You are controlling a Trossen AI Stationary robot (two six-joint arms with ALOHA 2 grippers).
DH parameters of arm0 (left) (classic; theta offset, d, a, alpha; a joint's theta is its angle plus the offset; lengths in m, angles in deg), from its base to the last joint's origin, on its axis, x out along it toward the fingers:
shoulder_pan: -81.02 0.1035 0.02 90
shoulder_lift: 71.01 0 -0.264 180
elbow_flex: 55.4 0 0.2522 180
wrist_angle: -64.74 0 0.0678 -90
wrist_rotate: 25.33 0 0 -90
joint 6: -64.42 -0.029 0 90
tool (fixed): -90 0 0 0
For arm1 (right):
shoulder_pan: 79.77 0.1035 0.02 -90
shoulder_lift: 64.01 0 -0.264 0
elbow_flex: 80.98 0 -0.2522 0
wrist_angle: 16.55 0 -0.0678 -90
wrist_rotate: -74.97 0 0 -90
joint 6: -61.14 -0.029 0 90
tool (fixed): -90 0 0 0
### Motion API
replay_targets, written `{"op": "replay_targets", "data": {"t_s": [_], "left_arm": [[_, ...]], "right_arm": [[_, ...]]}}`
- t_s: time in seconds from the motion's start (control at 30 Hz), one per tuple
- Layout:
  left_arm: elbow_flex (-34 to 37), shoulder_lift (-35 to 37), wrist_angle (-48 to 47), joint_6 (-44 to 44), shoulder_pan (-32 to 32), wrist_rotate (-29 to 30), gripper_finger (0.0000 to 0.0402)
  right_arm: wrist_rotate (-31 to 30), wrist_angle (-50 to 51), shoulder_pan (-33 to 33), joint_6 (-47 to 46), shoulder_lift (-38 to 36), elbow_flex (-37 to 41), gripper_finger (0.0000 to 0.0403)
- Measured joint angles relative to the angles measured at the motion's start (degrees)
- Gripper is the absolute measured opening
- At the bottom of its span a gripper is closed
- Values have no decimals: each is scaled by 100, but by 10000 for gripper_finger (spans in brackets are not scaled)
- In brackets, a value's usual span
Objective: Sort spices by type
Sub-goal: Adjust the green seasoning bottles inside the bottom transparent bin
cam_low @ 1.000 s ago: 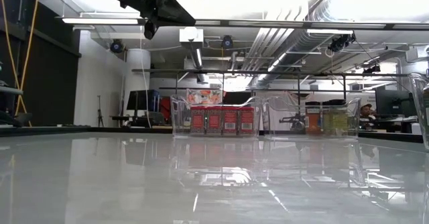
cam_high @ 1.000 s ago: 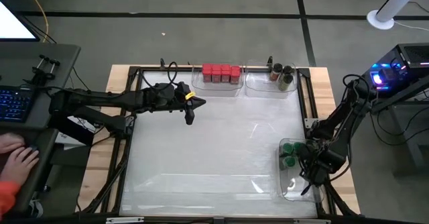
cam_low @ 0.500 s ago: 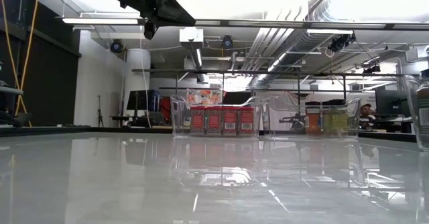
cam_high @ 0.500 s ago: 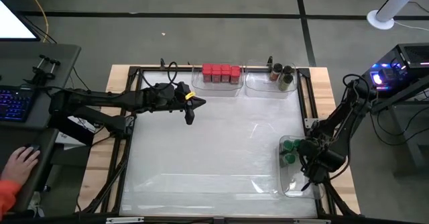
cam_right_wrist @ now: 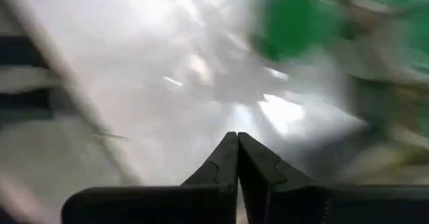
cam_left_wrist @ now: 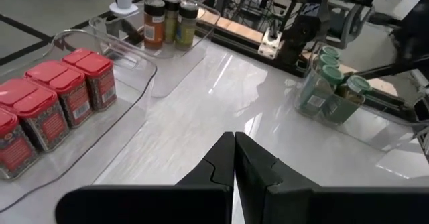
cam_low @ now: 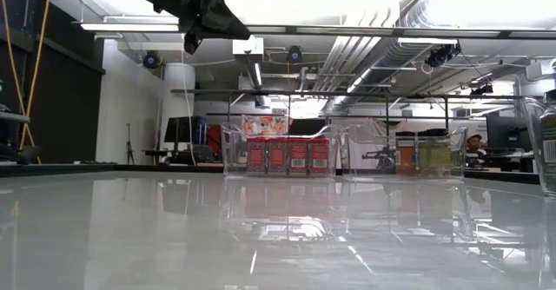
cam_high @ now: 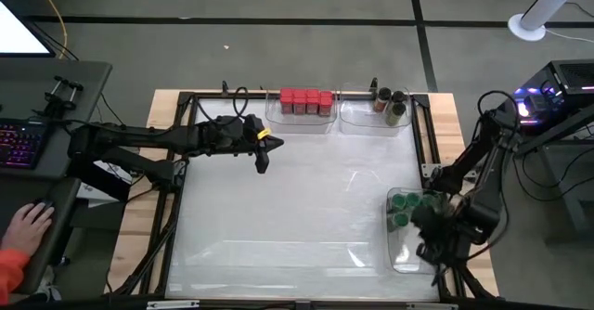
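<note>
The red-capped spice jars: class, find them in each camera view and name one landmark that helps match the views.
High view: red-capped spice jars, in a row in the far clear bin.
Low view: same row, centre, beyond the table.
Left wrist view: at the left edge, in their bin.
Right wrist view: not in it.
Shared landmark: dark-capped jars in the neighbouring bin.

Both pincers closed: left (cam_high: 263, 157), right (cam_high: 429, 251).
</note>
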Motion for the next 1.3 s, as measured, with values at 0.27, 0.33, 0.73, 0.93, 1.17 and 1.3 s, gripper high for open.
{"op": "replay_targets", "data": {"t_s": [0.27, 0.33, 0.73, 0.93, 1.17, 1.3], "left_arm": [[0, 0, -80, -3, -2, 0, 0], [0, 0, -80, -3, -2, 2, 0], [0, 0, -83, -23, -4, 0, 0], [0, 0, -219, -110, -4, -2, 0], [0, -2, -414, -115, -4, -2, 0], [0, 0, -448, -117, -4, -2, 0]], "right_arm": [[-102, -1380, -279, 98, 299, 426, 0], [-163, -1262, -431, 87, 406, 535, 0], [-232, -1146, -1164, 538, 586, 776, 0], [-580, -1214, -1363, 561, 586, 776, 0], [-535, -1706, -1342, 710, 472, 776, 0], [62, -1978, -1055, 817, 431, 776, 0]]}}
